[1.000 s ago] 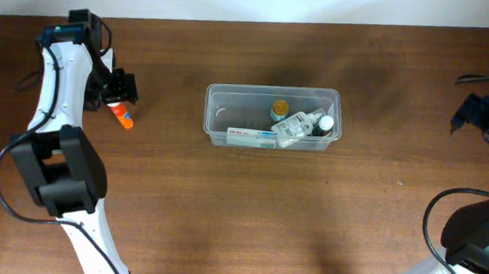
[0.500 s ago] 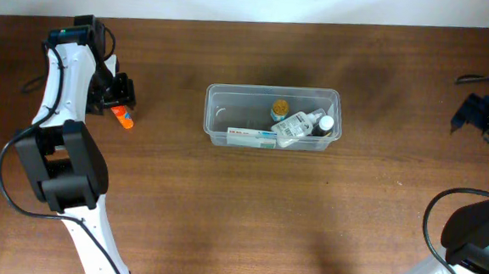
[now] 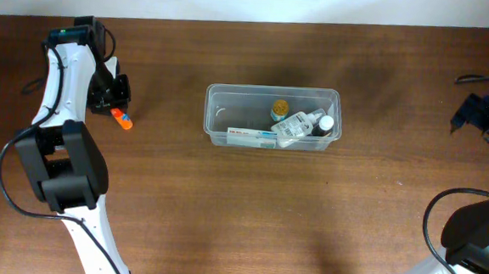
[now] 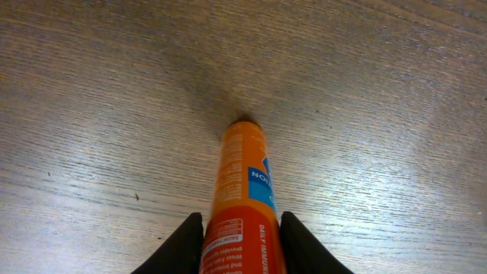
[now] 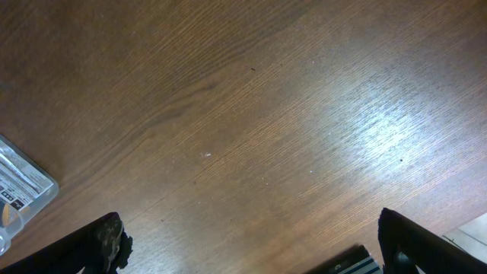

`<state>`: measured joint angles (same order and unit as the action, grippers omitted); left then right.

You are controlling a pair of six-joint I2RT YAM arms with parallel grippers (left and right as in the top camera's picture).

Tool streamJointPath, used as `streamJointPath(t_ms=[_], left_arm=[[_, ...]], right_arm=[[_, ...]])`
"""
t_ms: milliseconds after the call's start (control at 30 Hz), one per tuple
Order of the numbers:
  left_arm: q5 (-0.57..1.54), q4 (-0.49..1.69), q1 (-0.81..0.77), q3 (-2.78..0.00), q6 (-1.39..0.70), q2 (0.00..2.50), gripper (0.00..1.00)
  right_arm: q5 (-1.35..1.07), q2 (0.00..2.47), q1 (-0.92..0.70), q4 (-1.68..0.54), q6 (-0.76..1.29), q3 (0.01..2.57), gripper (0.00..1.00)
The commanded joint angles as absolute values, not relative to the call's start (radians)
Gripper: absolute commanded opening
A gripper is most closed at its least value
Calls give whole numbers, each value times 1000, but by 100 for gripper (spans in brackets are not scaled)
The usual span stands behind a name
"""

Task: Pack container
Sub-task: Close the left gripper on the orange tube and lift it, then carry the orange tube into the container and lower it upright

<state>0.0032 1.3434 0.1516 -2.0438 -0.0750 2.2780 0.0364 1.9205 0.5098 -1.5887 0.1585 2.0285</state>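
Observation:
The container (image 3: 218,97) is a clear plastic tub at the table's middle, holding a small white box, a clear bottle and a gold-capped jar. An orange tube (image 3: 123,119) stands upright on the wood at the far left. My left gripper (image 3: 115,105) is shut on the orange tube (image 4: 242,190); both black fingers (image 4: 183,243) press its sides in the left wrist view. At the table's far right edge, well away from the tub, my right gripper (image 3: 476,113) stands open with only bare wood between its fingers (image 5: 103,240). A corner of the container (image 5: 23,186) shows at the right wrist view's left edge.
The brown wooden table (image 3: 248,214) runs wide on every side of the tub. A pale wall strip (image 3: 261,2) borders the far edge. A small striped object (image 5: 354,265) peeks in at the bottom of the right wrist view.
My left gripper has closed on the orange tube, which shifted slightly. The right arm has not moved.

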Motion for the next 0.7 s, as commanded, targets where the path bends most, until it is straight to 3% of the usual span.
streamJointPath(t_ms=[0, 433, 667], left_arm=[[12, 1349, 151, -2055, -74, 2281, 32], [121, 1539, 135, -2369, -74, 2281, 31], [143, 1676, 23, -2659, -74, 2281, 31]], right_arm=[[38, 1906, 512, -1588, 170, 2030, 98], [38, 1906, 512, -1588, 170, 2030, 98], [38, 1906, 512, -1588, 170, 2030, 98]])
